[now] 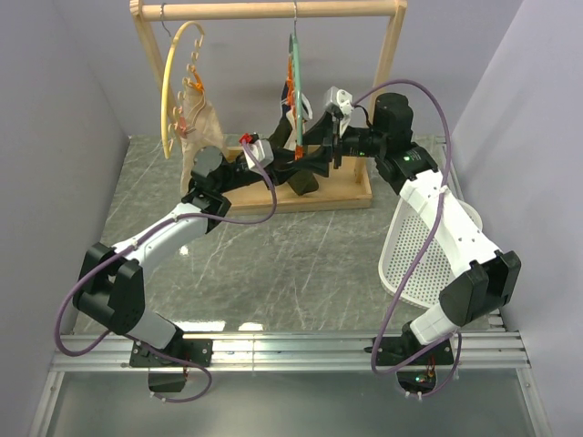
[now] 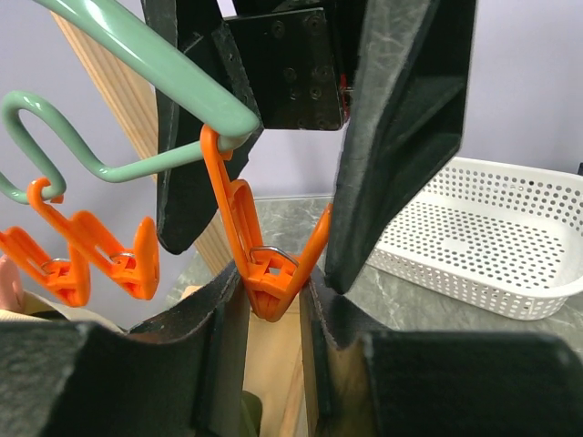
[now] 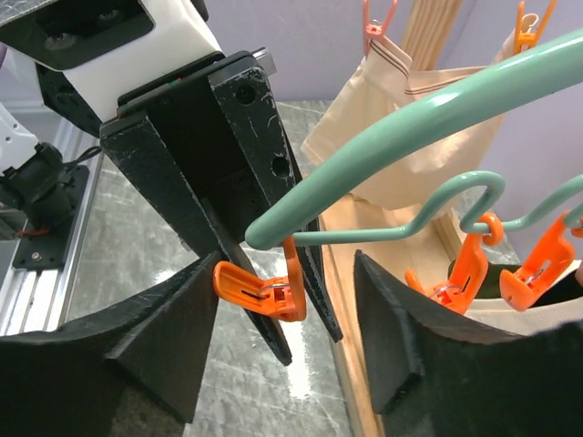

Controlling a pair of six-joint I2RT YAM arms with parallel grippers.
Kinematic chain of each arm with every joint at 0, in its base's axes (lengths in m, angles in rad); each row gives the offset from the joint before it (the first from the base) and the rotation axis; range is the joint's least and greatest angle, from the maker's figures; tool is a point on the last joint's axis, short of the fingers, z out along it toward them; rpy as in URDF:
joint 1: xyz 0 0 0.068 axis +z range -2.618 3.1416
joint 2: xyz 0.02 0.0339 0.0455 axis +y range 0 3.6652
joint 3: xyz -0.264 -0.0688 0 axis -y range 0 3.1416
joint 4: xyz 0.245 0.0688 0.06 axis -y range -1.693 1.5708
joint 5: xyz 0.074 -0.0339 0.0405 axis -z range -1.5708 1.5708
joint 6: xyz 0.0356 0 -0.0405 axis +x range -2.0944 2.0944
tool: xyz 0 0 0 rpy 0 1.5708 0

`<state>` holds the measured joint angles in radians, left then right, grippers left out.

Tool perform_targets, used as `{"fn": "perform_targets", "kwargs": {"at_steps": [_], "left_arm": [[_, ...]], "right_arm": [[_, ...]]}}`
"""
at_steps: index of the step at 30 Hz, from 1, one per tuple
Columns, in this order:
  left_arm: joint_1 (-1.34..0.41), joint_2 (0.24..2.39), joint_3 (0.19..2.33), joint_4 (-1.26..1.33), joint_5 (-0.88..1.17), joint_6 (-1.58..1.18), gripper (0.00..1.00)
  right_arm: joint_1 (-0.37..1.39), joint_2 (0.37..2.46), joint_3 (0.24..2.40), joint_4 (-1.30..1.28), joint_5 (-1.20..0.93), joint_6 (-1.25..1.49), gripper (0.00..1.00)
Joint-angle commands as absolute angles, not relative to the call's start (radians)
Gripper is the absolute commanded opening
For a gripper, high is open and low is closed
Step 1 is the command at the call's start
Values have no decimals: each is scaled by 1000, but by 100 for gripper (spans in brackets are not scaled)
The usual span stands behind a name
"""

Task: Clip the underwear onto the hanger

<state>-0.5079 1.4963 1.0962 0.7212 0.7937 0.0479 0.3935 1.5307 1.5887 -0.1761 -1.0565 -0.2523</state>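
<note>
The teal hanger (image 1: 295, 82) hangs from the wooden rail; its arc also shows in the left wrist view (image 2: 137, 45) and the right wrist view (image 3: 410, 137). My left gripper (image 1: 290, 168) (image 2: 271, 291) has its fingers pressed on both sides of the end orange clip (image 2: 264, 273) (image 3: 260, 289). My right gripper (image 1: 321, 157) (image 3: 287, 264) is open around the same clip, which touches its left finger (image 3: 173, 337). The dark olive underwear (image 1: 301, 185) hangs below the hanger. A strip of its tan waistband (image 3: 519, 305) sits under the neighbouring clips (image 3: 460, 278). Whether a clip grips it is hidden.
The wooden rack's rail (image 1: 273, 9) and base board (image 1: 342, 193) stand at the back. A cream hanger (image 1: 171, 82) with a beige garment (image 1: 202, 123) hangs to the left. A navy garment (image 1: 288, 102) hangs by the teal hanger. A white perforated basket (image 1: 428, 246) (image 2: 492, 237) lies to the right.
</note>
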Motion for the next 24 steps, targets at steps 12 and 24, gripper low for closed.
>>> {"fn": "perform_targets", "kwargs": {"at_steps": [12,24], "left_arm": [[-508,1479,1121,723,822,43,43],[-365,1286,933,467,811,24,65]], "right_arm": [[399,1528,1634,-101,-1039,-201,32],[400,1534,1652,-64,-1037,-123,0]]}}
